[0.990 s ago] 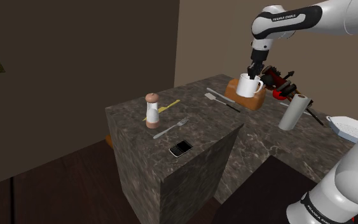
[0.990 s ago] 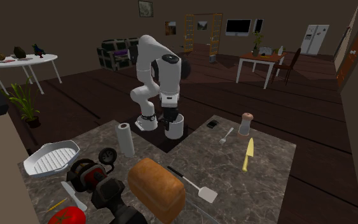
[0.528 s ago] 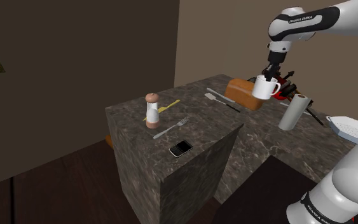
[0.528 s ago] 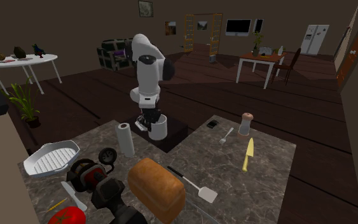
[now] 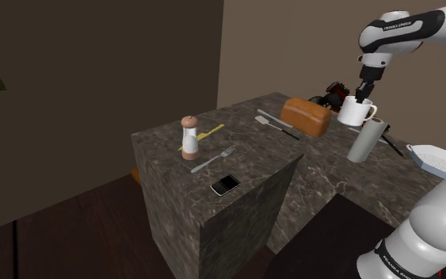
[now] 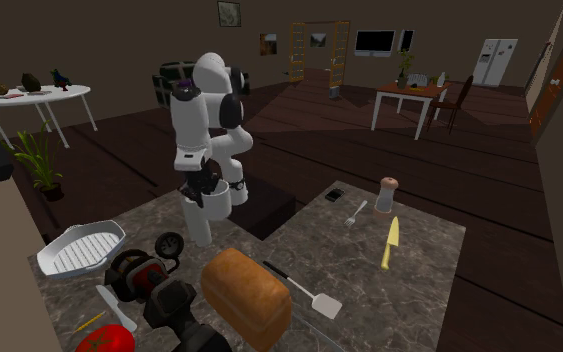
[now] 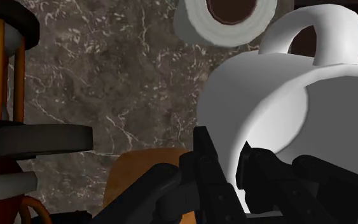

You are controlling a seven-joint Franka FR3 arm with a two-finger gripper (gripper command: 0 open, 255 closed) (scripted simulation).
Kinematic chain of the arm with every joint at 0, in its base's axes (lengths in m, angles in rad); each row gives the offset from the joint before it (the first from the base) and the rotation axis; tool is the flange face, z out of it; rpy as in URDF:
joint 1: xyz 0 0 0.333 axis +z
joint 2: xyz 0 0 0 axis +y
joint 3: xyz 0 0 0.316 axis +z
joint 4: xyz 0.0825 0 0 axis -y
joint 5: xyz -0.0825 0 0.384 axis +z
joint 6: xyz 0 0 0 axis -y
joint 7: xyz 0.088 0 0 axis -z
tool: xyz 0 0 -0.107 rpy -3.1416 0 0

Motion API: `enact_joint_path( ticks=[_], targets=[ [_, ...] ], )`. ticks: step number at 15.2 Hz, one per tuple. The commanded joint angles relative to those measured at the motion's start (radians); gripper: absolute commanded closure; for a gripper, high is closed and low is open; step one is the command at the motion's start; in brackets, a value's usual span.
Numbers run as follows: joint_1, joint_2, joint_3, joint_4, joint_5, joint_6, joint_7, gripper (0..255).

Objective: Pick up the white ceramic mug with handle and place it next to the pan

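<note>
A white mug (image 5: pixel 356 113) with a handle hangs in the air above the marble counter, and my black gripper (image 5: pixel 362 97) is shut on its rim from above. It hovers just over the paper towel roll (image 5: pixel 365 141), past the brown bread loaf (image 5: pixel 306 116). The white ridged pan (image 5: pixel 435 158) lies at the shoulder view's far right. In the second exterior view the mug (image 6: pixel 217 198) is in my gripper (image 6: pixel 204 185), with the pan (image 6: pixel 79 248) lower left of it. In the wrist view my fingers (image 7: pixel 206 167) clasp the wall of the mug (image 7: pixel 285 108).
On the counter lie a grinder (image 5: pixel 188 137), fork (image 5: pixel 213 159), phone (image 5: pixel 225 185), yellow knife (image 5: pixel 211 131) and spatula (image 5: pixel 276 124). A red and black appliance (image 6: pixel 144 280) stands beside the bread (image 6: pixel 247 295). Bare marble (image 6: pixel 149 225) separates the paper towel roll (image 6: pixel 199 222) from the pan.
My arm has carried the mug from over the bread loaf toward the shoulder view's right, to above the paper towel roll. The grip on it has stayed shut.
</note>
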Motion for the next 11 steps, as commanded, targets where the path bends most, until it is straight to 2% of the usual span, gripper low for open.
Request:
enact_joint_path(
  ticks=[1, 11],
  targets=[
    [-0.025, -0.004, -0.027, -0.005, -0.006, 0.006, -0.051, 255],
    [-0.15, 0.082, -0.158, 0.077, 0.032, 0.012, -0.318, 255]
  ],
)
